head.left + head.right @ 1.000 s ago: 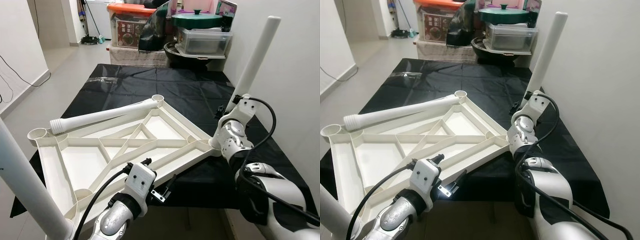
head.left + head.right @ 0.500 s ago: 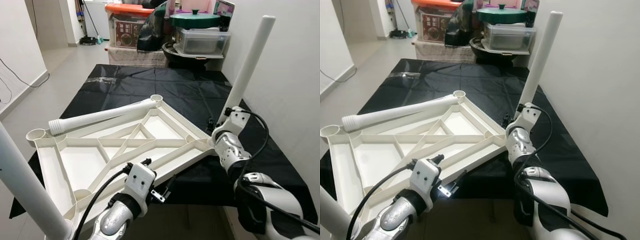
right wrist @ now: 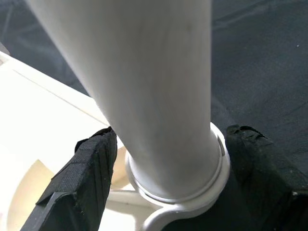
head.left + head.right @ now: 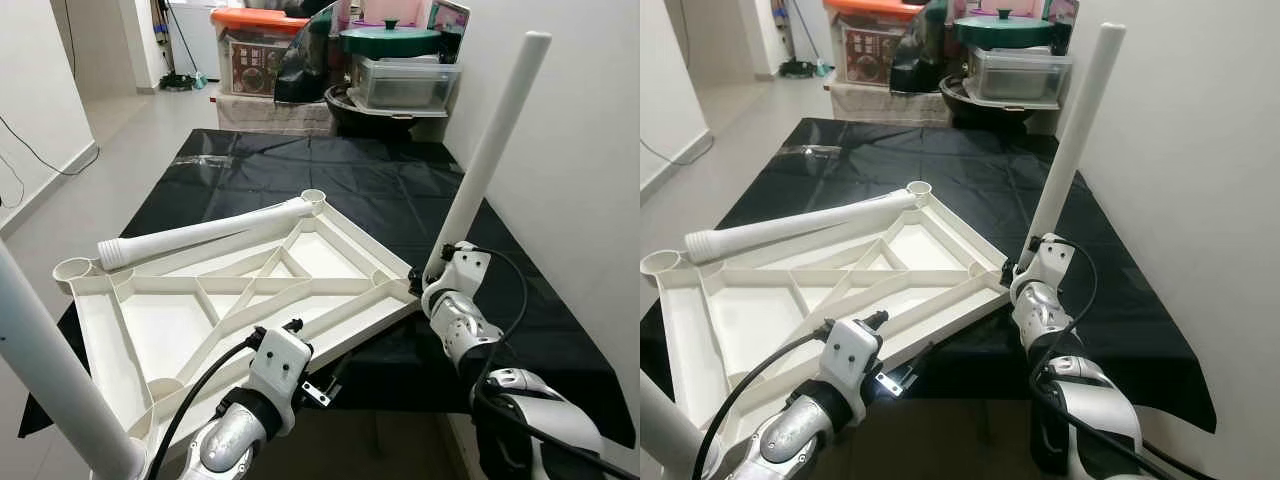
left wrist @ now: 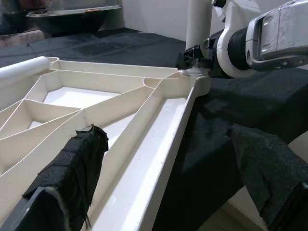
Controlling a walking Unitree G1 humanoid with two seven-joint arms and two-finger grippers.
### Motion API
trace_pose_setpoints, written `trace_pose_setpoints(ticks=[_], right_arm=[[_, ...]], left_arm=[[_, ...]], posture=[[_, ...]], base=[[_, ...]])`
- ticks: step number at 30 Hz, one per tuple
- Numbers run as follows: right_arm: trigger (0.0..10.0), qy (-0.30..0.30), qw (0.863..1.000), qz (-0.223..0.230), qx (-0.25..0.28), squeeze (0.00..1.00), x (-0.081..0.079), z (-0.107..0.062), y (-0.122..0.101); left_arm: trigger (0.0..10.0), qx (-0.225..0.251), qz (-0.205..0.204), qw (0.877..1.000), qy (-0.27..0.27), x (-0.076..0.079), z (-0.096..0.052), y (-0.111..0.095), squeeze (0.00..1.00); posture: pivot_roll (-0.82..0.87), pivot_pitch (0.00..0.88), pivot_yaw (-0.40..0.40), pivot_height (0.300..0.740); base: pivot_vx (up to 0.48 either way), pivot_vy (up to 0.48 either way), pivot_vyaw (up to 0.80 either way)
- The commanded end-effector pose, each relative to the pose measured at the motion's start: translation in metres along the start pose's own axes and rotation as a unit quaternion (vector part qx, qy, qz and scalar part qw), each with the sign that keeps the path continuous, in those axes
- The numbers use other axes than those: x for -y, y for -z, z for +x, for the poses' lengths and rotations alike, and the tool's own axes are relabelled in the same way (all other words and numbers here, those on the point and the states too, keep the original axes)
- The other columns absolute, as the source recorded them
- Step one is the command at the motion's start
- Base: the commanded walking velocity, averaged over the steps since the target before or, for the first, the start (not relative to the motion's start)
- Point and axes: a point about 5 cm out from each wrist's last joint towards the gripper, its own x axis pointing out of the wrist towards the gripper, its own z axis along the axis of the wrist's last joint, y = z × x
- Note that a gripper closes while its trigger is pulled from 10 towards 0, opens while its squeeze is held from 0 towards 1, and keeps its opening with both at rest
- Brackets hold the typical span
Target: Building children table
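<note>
The white ribbed table top lies upside down on a black cloth. One white leg lies loose across its far-left rim. A second leg stands tilted with its base in the right corner socket. My right gripper is open around this leg just above the socket, a black finger on each side. My left gripper is open over the near rim and holds nothing. A third leg rises at the near left corner.
Storage boxes, a green-lidded pot and a black pan crowd the far end. A white wall runs close along the right side. Open floor lies to the left. The cloth hangs over the near edge.
My right gripper has moved down and left along the upright leg. The leg's base still sits in the right corner socket. My left arm has stayed put.
</note>
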Motion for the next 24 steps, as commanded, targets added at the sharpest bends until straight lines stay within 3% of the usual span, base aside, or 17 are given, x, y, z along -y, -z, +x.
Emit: trace_pose_setpoints(ticks=[1, 12, 17, 18, 24], right_arm=[[10.0, 0.007, 1.0, -0.014, -0.011, 0.0, -0.001, 0.0, 0.005], [10.0, 0.02, 0.999, -0.021, -0.019, 0.0, -0.012, -0.001, 0.005], [10.0, 0.043, 0.999, -0.011, -0.02, 0.0, -0.009, -0.001, 0.002], [0.0, 0.054, 0.998, -0.005, -0.018, 0.0, -0.007, -0.001, 0.0], [0.0, 0.088, 0.996, 0.014, 0.001, 0.0, -0.003, 0.0, -0.014]], left_arm=[[10.0, -0.001, -0.003, 1.0, 0.0, 0.002, -0.002, -0.002, 0.0], [10.0, 0.004, -0.01, 1.0, -0.003, 0.007, -0.01, -0.01, 0.0], [10.0, 0.012, -0.012, 1.0, -0.009, 0.009, -0.015, -0.019, 0.0], [10.0, 0.015, -0.016, 1.0, -0.014, 0.009, -0.016, -0.022, 0.0], [10.0, 0.032, -0.021, 0.998, -0.043, 0.003, -0.018, -0.036, 0.0]], posture=[[0.07, 0.0, -0.079, 0.74], [0.08, 0.0, -0.082, 0.74], [0.09, 0.0, -0.086, 0.74], [0.09, 0.0, -0.088, 0.74], [0.09, 0.0, -0.09, 0.74]], base=[[0.0, 0.0, 0.0], [0.0, 0.0, 0.0], [0.0, 0.0, 0.0], [0.0, 0.0, 0.0], [0.0, 0.0, 0.0]])
